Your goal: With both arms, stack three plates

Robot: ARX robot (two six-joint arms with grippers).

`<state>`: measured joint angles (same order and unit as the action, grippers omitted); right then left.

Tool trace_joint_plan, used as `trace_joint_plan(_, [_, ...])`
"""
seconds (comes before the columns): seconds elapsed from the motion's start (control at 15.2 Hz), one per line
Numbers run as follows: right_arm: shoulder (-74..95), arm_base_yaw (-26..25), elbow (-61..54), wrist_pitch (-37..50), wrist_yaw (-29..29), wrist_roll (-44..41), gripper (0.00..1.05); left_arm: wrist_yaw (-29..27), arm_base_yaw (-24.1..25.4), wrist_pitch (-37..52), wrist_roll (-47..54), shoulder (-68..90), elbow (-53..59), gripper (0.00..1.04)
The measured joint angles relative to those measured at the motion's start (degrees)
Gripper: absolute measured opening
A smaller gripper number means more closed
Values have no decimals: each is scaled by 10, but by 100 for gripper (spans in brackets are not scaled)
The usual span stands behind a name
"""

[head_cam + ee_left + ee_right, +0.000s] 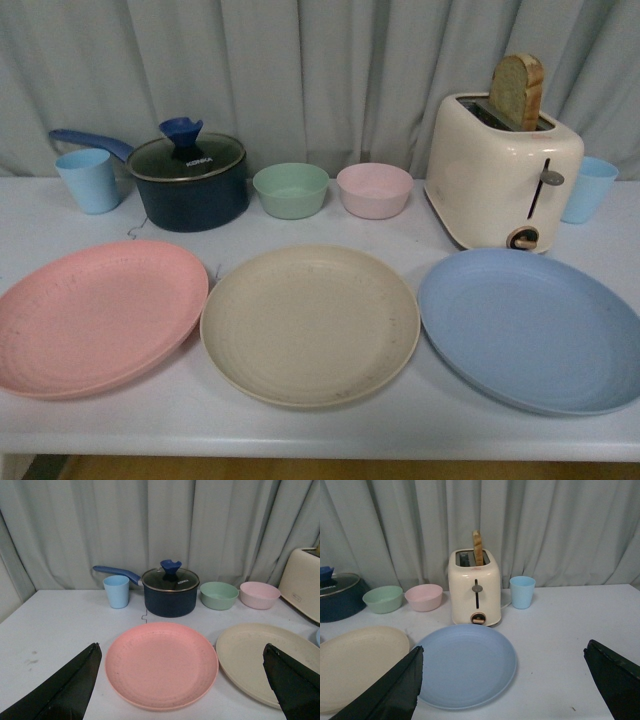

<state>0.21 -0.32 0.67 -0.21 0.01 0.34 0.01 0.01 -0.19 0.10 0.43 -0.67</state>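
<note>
Three plates lie side by side on the white table in the front view: a pink plate (95, 315) at the left, a beige plate (310, 325) in the middle, a blue plate (535, 328) at the right. Neither arm shows in the front view. My left gripper (180, 650) is open and empty, held back from and above the pink plate (161, 664), with the beige plate (255, 657) beside it. My right gripper (502, 652) is open and empty, held back from the blue plate (465, 664); the beige plate (355, 662) shows at the edge.
Along the back stand a light blue cup (88, 180), a dark blue lidded pot (190, 180), a green bowl (290, 190), a pink bowl (374, 189), a cream toaster (500, 170) with bread in it, and a second blue cup (590, 188). A grey curtain hangs behind.
</note>
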Motion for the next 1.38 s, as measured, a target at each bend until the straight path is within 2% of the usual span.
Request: trace_joint_plan(1.38, [0, 0, 0, 0, 0, 0, 98, 0, 0, 0, 0, 0, 0, 98])
